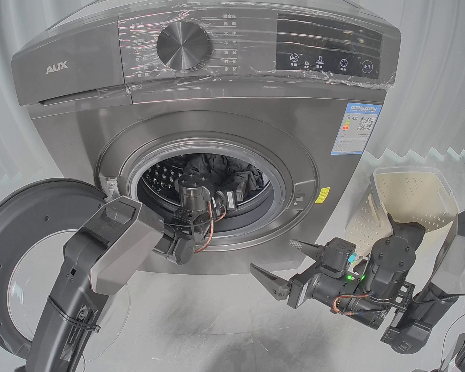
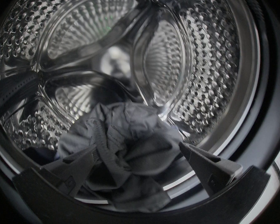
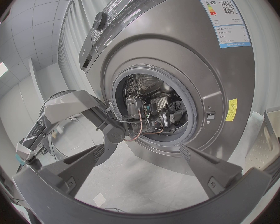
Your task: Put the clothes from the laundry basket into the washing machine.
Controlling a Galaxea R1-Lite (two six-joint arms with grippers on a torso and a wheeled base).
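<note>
The grey washing machine (image 1: 201, 130) stands with its round door (image 1: 31, 264) swung open to the left. A crumpled dark grey garment (image 2: 127, 147) lies at the bottom front of the steel drum (image 2: 208, 63). My left arm reaches through the opening, and my left gripper (image 2: 137, 145) is open with the garment lying between its fingers (image 2: 205, 165). The cream laundry basket (image 1: 423, 197) stands to the machine's right, its lower part hidden behind my right arm. My right gripper (image 1: 274, 257) hangs open with nothing in it, low in front of the machine between the opening and the basket.
The open door takes up the floor space on the left beside my left arm. Grey floor (image 1: 217, 311) lies bare in front of the machine. White curtains (image 1: 439, 52) hang behind it.
</note>
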